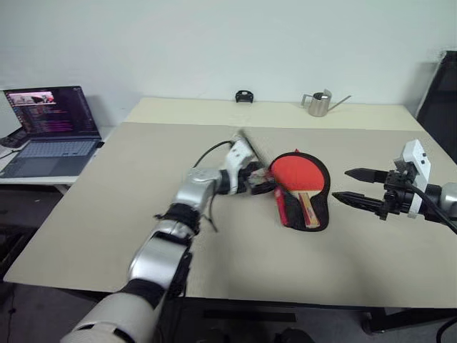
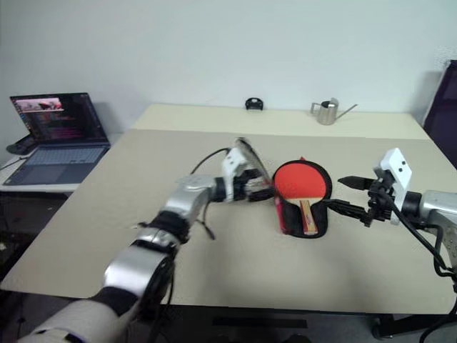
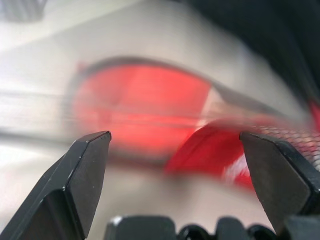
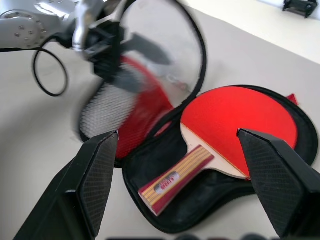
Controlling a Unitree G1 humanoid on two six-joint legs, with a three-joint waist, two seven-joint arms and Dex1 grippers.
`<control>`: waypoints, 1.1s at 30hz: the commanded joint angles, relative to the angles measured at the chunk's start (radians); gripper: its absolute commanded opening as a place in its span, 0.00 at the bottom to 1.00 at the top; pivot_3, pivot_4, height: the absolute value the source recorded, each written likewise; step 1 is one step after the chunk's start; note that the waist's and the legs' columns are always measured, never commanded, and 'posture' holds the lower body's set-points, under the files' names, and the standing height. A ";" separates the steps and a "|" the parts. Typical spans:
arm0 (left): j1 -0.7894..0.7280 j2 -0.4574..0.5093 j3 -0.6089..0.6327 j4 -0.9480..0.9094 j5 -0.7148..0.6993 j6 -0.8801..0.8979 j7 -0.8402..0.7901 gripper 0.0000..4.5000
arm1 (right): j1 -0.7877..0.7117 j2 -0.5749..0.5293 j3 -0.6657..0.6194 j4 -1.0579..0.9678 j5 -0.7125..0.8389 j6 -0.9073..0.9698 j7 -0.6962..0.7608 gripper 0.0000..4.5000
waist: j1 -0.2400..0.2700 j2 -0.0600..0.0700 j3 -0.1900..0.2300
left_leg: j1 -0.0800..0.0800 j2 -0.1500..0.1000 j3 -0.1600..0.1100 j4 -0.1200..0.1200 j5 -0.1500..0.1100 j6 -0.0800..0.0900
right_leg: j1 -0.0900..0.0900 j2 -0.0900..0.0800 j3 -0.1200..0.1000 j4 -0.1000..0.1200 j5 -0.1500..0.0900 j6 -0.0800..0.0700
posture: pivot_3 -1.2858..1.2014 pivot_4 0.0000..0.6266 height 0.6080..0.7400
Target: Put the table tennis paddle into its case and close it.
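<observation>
Right wrist view: paddle is lying red face up inside the open case, handle pointing toward the near worktop edge. The case's lid flap, red lining and mesh showing, is standing tilted up on the paddle's left. Left claw is sitting at that flap, just beside the blade's left edge, fingers spread wide, gripping nothing that can be made out. Right claw is hovering just right of the case, apart from it, fingers gaping wide, empty, pointing toward the paddle.
</observation>
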 commanded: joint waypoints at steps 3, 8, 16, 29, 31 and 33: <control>-0.117 -0.084 0.059 0.138 0.008 -0.070 0.115 1.00 | 0.030 -0.014 -0.068 -0.065 0.029 0.019 -0.039 0.92 | -0.003 -0.001 0.001 | 0.000 0.000 0.001 -0.001 0.000 0.000 | 0.000 0.000 0.000 0.000 0.000 0.000 | 0.52 0.24 1.00; -0.148 -0.108 0.075 0.175 0.022 -0.096 0.140 1.00 | 0.043 -0.009 -0.077 -0.084 0.034 0.036 -0.075 0.92 | -0.004 -0.001 0.001 | 0.001 0.001 0.001 -0.001 0.000 0.000 | -0.001 -0.001 0.000 0.001 0.000 0.000 | 0.52 0.24 1.00; -0.077 0.011 0.083 0.067 0.011 -0.144 -0.053 1.00 | -0.003 0.027 0.029 -0.008 -0.028 0.051 -0.168 0.92 | -0.006 -0.001 0.001 | 0.002 0.001 0.001 -0.001 0.001 -0.002 | -0.001 -0.001 0.001 0.001 0.000 0.000 | 0.52 0.24 1.00; 0.240 0.245 0.099 -0.596 -0.130 0.164 -0.246 1.00 | -0.189 0.224 0.215 0.319 -0.210 0.027 -0.332 0.92 | -0.008 -0.001 0.001 | 0.001 0.001 0.000 0.000 0.002 -0.004 | -0.001 -0.002 0.002 0.001 0.000 0.000 | 0.52 0.24 1.00; 0.284 0.286 0.108 -0.701 -0.163 0.237 -0.245 1.00 | -0.217 0.249 0.238 0.375 -0.245 0.016 -0.347 0.92 | -0.016 -0.001 0.001 | 0.001 0.002 0.001 0.000 0.002 -0.004 | -0.001 -0.002 0.003 0.001 0.000 0.000 | 0.52 0.24 1.00; 0.313 0.322 0.116 -0.786 -0.203 0.313 -0.248 1.00 | -0.234 0.266 0.248 0.412 -0.262 0.013 -0.343 0.92 | -0.018 -0.001 0.001 | 0.001 0.002 0.000 0.000 0.003 -0.005 | -0.001 -0.002 0.002 0.001 0.000 0.000 | 0.52 0.24 1.00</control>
